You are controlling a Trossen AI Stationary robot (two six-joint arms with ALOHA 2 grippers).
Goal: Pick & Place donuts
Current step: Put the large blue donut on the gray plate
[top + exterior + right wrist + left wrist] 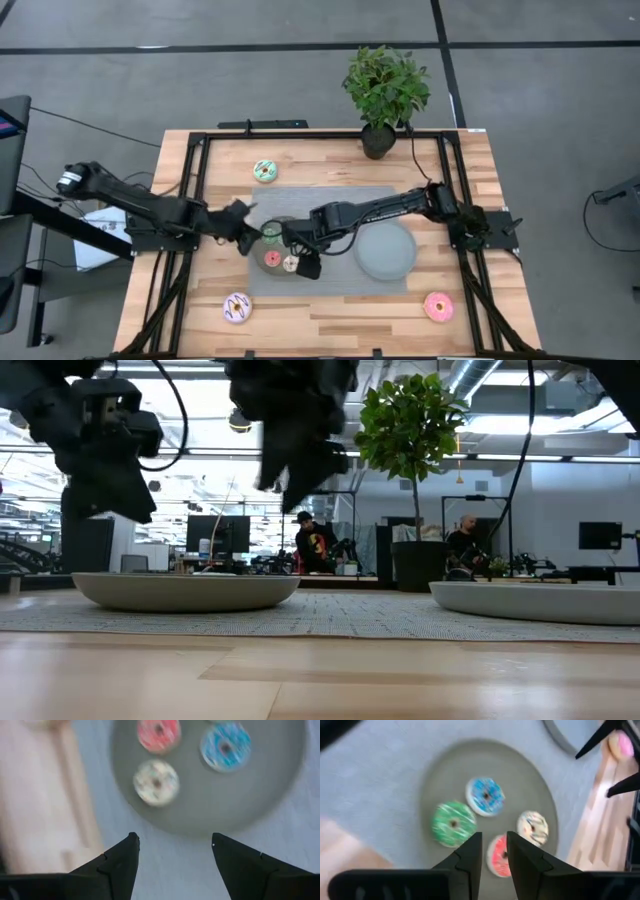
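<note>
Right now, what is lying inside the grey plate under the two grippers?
The left wrist view shows four tiny donuts in the plate: green donut, blue donut, white donut, and red donut, partly hidden by the left gripper. The open right gripper hovers beside.

Both arms crowd over the left plate in the middle of the worktop: the left hand at its left edge, the right hand at its right, so little room is left above it. The right plate lies bare and reachable from above. A potted plant blocks the far edge.
</note>
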